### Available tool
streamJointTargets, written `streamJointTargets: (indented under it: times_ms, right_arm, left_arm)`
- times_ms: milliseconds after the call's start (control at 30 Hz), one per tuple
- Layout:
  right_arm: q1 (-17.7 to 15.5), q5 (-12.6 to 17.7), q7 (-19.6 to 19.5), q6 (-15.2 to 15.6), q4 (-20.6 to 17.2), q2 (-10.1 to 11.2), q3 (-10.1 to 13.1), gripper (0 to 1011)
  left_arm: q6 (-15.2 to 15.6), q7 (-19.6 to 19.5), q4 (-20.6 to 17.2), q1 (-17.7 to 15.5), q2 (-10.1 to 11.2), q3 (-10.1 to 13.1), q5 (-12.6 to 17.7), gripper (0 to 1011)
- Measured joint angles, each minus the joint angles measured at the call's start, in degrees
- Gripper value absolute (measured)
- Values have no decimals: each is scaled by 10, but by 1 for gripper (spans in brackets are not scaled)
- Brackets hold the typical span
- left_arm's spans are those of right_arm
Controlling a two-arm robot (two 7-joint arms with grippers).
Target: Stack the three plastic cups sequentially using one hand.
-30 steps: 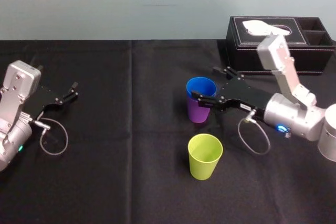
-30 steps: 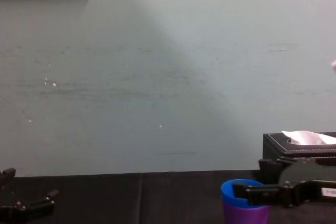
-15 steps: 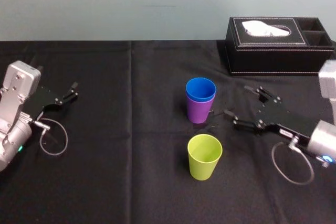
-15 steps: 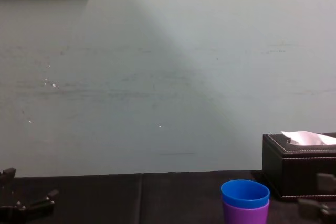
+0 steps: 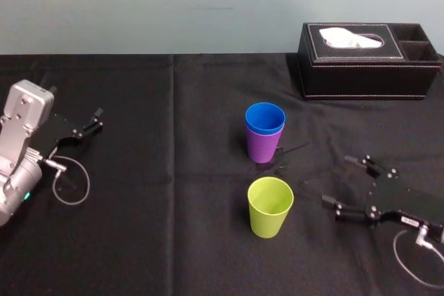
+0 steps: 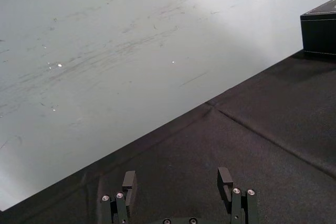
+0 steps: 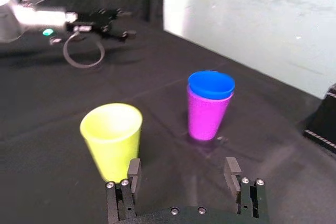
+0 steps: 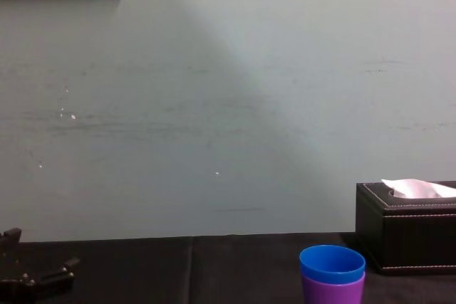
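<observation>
From above, the head view gives the whole layout on the black table (image 5: 173, 240): the blue cup (image 5: 265, 117) sits nested inside the purple cup (image 5: 263, 147) near the middle, and the yellow-green cup (image 5: 270, 206) stands upright by itself just in front of them, apart from both. The chest view adds the side profile: the blue rim rises a little above the purple rim, and the black tissue box (image 5: 368, 60) stands behind them to the right. The right gripper (image 5: 338, 182) lies low over the table to the right of the yellow-green cup, pointing toward it and near it without touching. In the right wrist view its 2 fingers (image 7: 134, 169) are spread wide with nothing between them; the yellow-green cup is in front of 1 finger and the 2 stacked cups are farther ahead. The left gripper (image 5: 94, 121) is parked at the far left of the table, its fingers also apart and holding nothing, as the left wrist view confirms.
</observation>
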Motion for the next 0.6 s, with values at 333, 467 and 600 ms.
streamJointTargets:
  times_ms: [333, 467, 600]
  right_arm:
    - [8, -15, 55, -14, 12, 17, -31, 1002]
    - [23, -19, 67, -15, 19, 13, -47, 1002]
    - [38, -17, 81, -17, 27, 7, -59, 1002]
  left_arm:
    - [0, 0, 0, 0, 0, 0, 0, 1011]
    - [0, 0, 0, 0, 0, 0, 0, 1011]
    - [0, 0, 0, 0, 0, 0, 0, 1011]
